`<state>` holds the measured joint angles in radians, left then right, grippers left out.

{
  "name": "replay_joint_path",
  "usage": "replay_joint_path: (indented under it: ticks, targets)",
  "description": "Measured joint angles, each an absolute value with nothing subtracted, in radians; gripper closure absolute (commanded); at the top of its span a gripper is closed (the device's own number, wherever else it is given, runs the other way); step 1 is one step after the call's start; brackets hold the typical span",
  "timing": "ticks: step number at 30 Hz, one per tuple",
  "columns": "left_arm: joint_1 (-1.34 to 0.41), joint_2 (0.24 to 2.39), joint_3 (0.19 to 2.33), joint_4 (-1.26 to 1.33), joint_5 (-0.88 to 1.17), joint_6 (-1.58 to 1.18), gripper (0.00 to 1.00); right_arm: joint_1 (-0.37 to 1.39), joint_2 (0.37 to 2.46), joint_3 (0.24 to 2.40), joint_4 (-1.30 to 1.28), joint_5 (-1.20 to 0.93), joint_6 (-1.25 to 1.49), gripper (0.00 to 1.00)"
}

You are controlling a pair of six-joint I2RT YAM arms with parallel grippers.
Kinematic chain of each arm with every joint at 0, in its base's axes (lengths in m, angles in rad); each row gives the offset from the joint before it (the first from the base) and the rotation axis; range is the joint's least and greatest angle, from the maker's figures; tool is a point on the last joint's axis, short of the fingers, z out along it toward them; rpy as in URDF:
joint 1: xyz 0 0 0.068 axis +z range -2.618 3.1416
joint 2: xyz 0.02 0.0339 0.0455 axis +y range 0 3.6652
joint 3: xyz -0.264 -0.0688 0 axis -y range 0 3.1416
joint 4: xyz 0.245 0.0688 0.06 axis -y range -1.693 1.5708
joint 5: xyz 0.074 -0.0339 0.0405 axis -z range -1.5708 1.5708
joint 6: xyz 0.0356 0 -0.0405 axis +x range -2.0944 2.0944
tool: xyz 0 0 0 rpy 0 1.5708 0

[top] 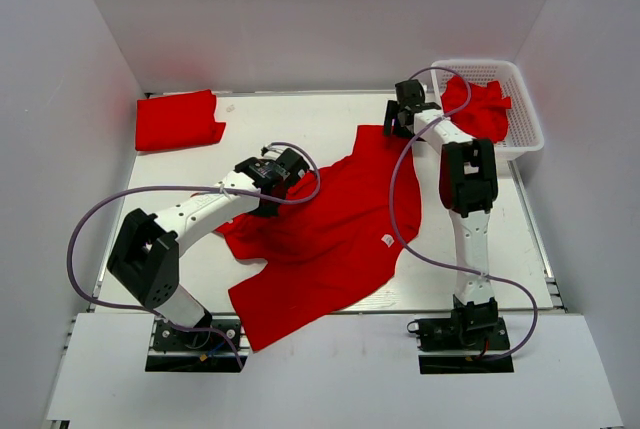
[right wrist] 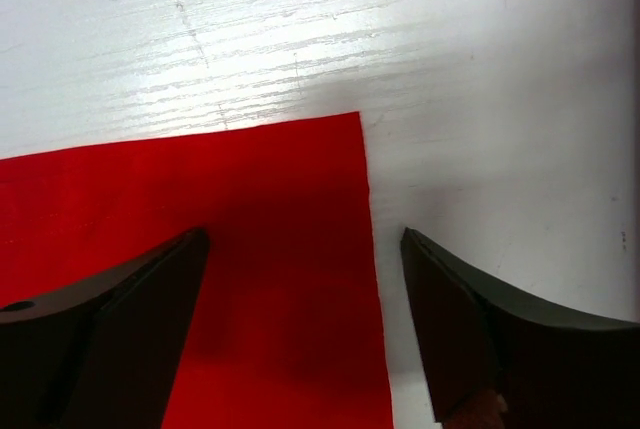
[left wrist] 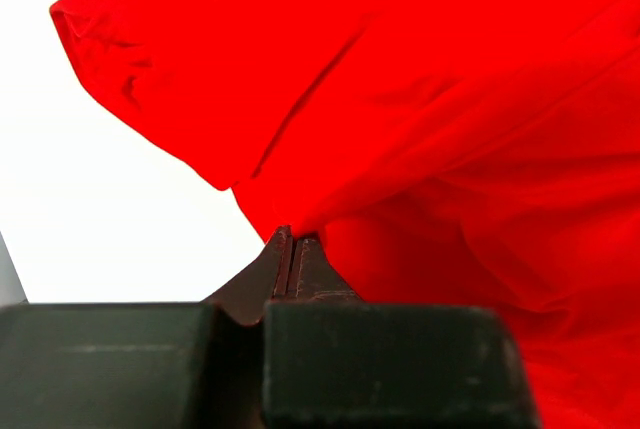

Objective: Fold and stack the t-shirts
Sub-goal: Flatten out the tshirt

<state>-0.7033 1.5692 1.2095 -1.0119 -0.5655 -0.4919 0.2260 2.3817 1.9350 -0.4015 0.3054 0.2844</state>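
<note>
**Left gripper** [top: 283, 171]: the jaws are pressed together and pinch a fold of the red t-shirt [top: 330, 219]. In the left wrist view, the fabric [left wrist: 450, 129] rises directly from the tips of the left gripper [left wrist: 288, 239] and fills the field ahead and to its right. A loose sleeve lies ahead to its left, over the white table [left wrist: 110, 219].

**Right gripper** [top: 398, 121]: the jaws are spread wide. In the right wrist view, the right gripper [right wrist: 304, 236] stands over a corner of the t-shirt [right wrist: 200, 189]. The straight cloth edge runs between the two fingers [right wrist: 130, 299]. One finger is over cloth and the other is over bare table [right wrist: 450, 99]. Contact with the cloth cannot be determined.

**Other items:** a folded t-shirt [top: 178, 119] lies well apart from the left gripper, at the far left corner. A white basket [top: 525, 114] holding red garments [top: 485, 109] stands just beside the right gripper.
</note>
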Motion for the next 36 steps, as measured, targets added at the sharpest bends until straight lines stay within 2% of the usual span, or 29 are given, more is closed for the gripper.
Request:
replay_joint_path:
  ticks: [6, 11, 22, 23, 24, 31, 36]
  targets:
    - [-0.703, 1.569, 1.209, -1.021, -0.567, -0.498, 1.0, 0.221, 2.382, 1.935, -0.401, 0.284, 0.291, 0.3]
    - [-0.703, 1.569, 1.209, -1.024, -0.569, -0.498, 1.0, 0.217, 2.383, 1.935, -0.401, 0.285, 0.303, 0.48]
    - [-0.703, 1.569, 1.237, -1.04, -0.598, -0.506, 1.0, 0.211, 2.385, 1.935, -0.383, 0.273, 0.306, 0.73]
    - [-0.703, 1.569, 1.243, -1.042, -0.603, -0.508, 1.0, 0.21, 2.386, 1.935, -0.381, 0.272, 0.307, 0.83]
    - [-0.703, 1.569, 1.25, -1.044, -0.607, -0.51, 1.0, 0.209, 2.386, 1.935, -0.377, 0.267, 0.304, 1.0]
    - [-0.699, 1.571, 1.329, -1.075, -0.678, -0.524, 1.0, 0.205, 2.383, 1.924, -0.322, 0.207, 0.256, 1.0]
    - [-0.688, 1.575, 1.474, -1.077, -0.771, -0.513, 1.0, 0.204, 2.277, 1.792, -0.258, 0.183, 0.173, 1.0]
